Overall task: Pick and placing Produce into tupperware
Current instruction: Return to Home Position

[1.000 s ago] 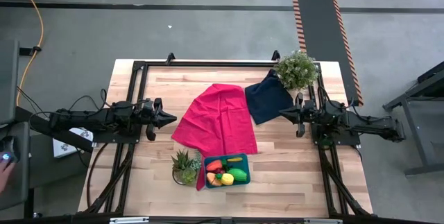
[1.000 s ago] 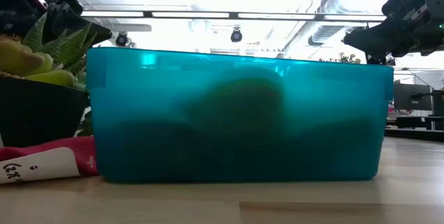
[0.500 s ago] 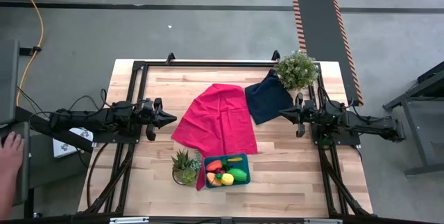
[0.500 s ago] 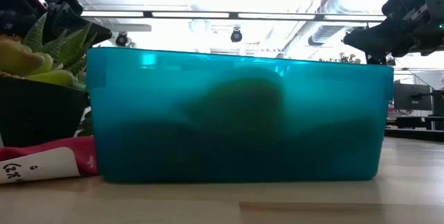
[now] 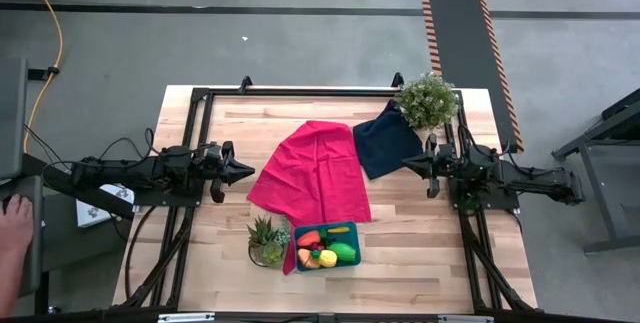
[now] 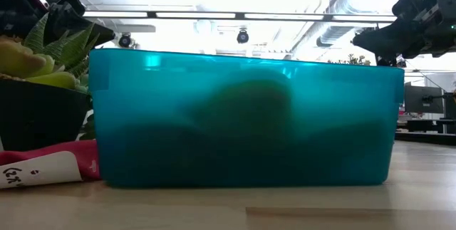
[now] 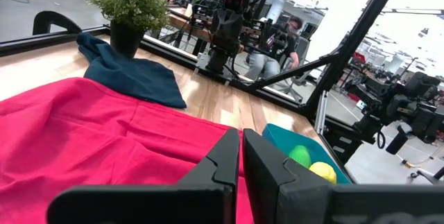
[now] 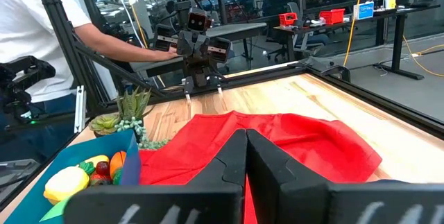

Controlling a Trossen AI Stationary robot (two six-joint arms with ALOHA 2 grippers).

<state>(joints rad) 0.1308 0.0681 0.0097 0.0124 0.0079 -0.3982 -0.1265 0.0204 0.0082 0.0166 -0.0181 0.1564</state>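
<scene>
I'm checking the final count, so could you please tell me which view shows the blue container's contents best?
The high view: it looks straight down into the blue container, so the toy pieces inside show. The low view gives only its wall, with dim shapes behind. Each wrist view catches one corner with a few pieces.

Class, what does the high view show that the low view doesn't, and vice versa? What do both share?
Only the high view: the navy cloth, the carrot and other produce clearly. Only the low view: ceiling lights. Both: the teal tupperware, the succulent, the red cloth, and the left gripper and right gripper, on opposite sides.
</scene>
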